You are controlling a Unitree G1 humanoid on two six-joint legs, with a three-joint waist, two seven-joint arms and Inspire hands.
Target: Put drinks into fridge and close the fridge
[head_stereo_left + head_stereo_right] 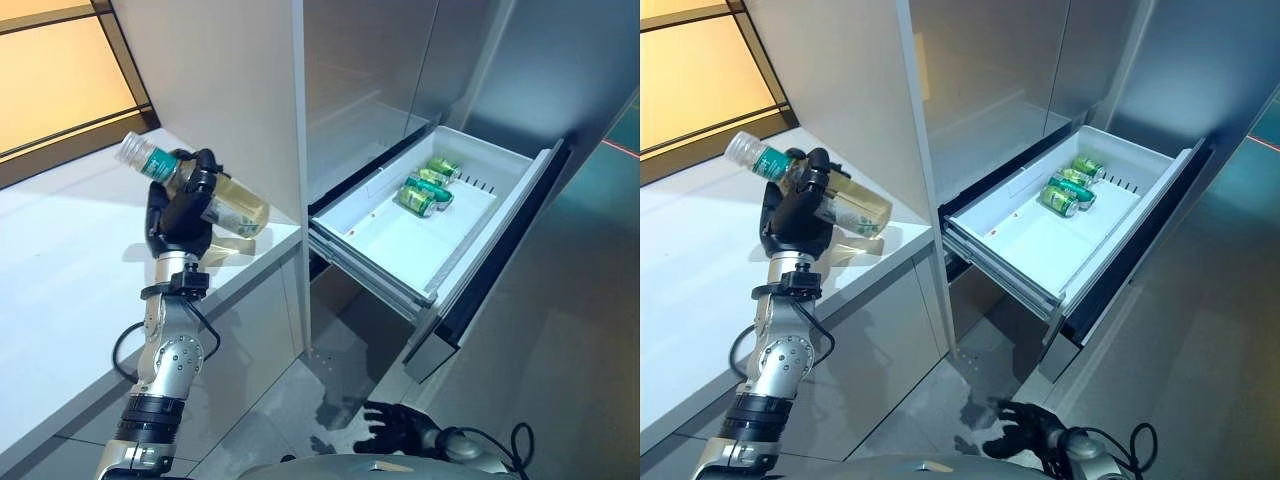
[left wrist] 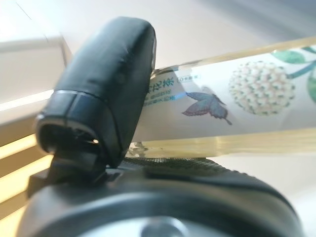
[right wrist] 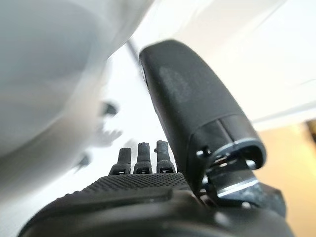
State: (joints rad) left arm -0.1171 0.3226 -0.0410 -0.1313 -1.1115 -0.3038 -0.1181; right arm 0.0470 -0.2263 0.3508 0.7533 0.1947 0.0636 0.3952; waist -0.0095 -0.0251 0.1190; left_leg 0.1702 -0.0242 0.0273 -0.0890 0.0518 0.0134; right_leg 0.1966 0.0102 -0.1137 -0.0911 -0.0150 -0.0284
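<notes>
While the left hand [image 1: 180,215] grips a tilted bottle [image 1: 225,203] above the white bench [image 1: 60,260], a tall cabinet panel [image 1: 230,90] stands between it and the open fridge drawer [image 1: 400,245]; green cans [image 1: 428,186] lie at the drawer's back; the right hand [image 1: 392,428] hangs low, fingers relaxed and empty.

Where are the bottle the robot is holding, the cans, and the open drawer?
bottle [image 1: 238,206], left eye view, on its pale label
cans [image 1: 418,201], left eye view, on the nearest can's side
drawer [image 1: 400,245], left eye view, on its bare white floor
</notes>
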